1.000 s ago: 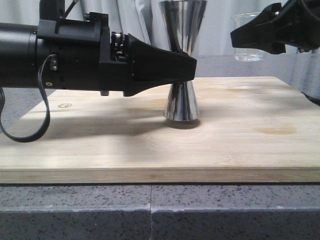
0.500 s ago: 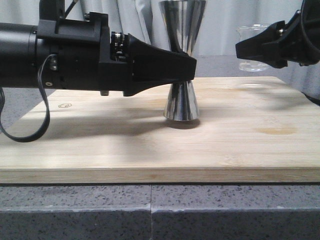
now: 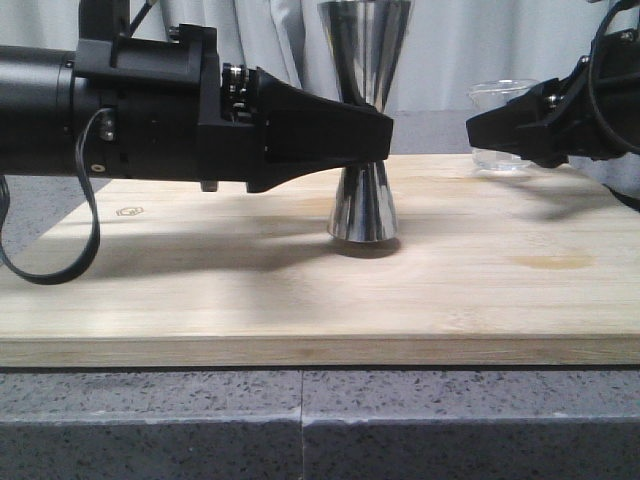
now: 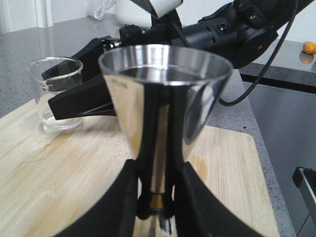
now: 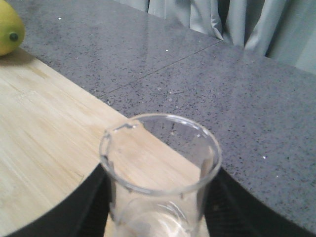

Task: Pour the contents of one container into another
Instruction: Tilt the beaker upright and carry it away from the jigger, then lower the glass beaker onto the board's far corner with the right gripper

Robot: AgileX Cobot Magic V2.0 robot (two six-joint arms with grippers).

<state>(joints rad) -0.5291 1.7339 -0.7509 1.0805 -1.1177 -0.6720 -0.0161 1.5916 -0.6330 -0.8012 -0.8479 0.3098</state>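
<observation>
The steel jigger [image 3: 362,120] stands upright on the wooden board [image 3: 200,290]. My left gripper [image 3: 378,135] is shut on its narrow gold-banded waist. In the left wrist view the black fingers [image 4: 123,197] press the waist of the jigger [image 4: 165,94] from both sides. The clear glass beaker [image 3: 500,100] stays upright at the board's far right, low over it or resting on it. My right gripper [image 3: 490,130] is shut on it. In the right wrist view the beaker [image 5: 160,163] sits between that gripper's [image 5: 160,217] dark fingers [image 5: 86,207].
The board lies on a grey speckled counter [image 3: 300,420], with grey curtains behind. A yellow-green fruit [image 5: 9,29] sits at one board corner. An orange thing [image 4: 308,47] lies on the counter beyond the right arm [image 4: 237,29]. A sink edge [image 4: 303,180] drops off past the board.
My right gripper has come down with the beaker, a little closer to the board. The left gripper and the jigger have stayed still.
</observation>
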